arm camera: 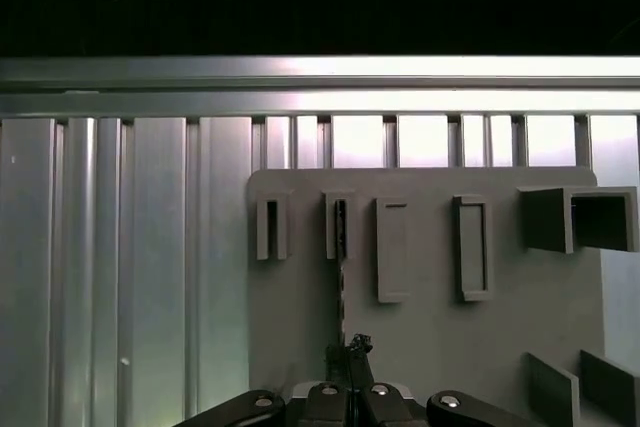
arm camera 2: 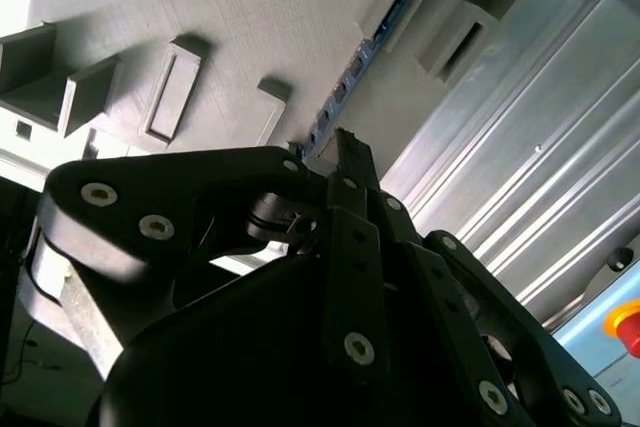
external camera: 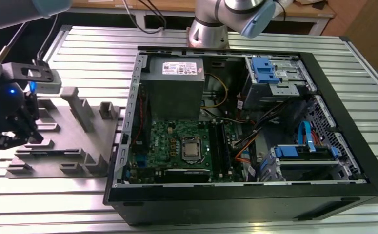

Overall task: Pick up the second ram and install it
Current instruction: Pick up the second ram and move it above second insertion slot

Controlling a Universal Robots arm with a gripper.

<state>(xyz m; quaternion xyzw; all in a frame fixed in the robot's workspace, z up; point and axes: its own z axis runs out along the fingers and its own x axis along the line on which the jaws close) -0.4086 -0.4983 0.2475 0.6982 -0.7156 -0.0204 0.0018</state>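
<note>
The second ram [arm camera: 341, 277] stands on edge in a slot of the grey holder plate [arm camera: 430, 337], a thin dark blue strip running away from my fingers. It shows edge-on in both wrist views, its blue board [arm camera 2: 350, 67] leading into a raised slot. My gripper [arm camera: 350, 349] has its black fingers drawn together, empty, by the ram's near end. In the second wrist view the gripper [arm camera 2: 325, 145] is by that same end. In the exterior view the gripper [external camera: 16, 141] hangs low over the holder plate [external camera: 78, 146], at that view's left, well apart from the open computer case [external camera: 254, 195].
The green motherboard [external camera: 169, 146] lies inside the case with long black slots [external camera: 219, 146] beside the processor socket. A grey power supply [external camera: 174, 87] and blue drive cages [external camera: 306, 148] stand in the case. Raised blocks [external camera: 81, 109] rise from the holder plate. Ribbed aluminium table [arm camera: 120, 267] lies around.
</note>
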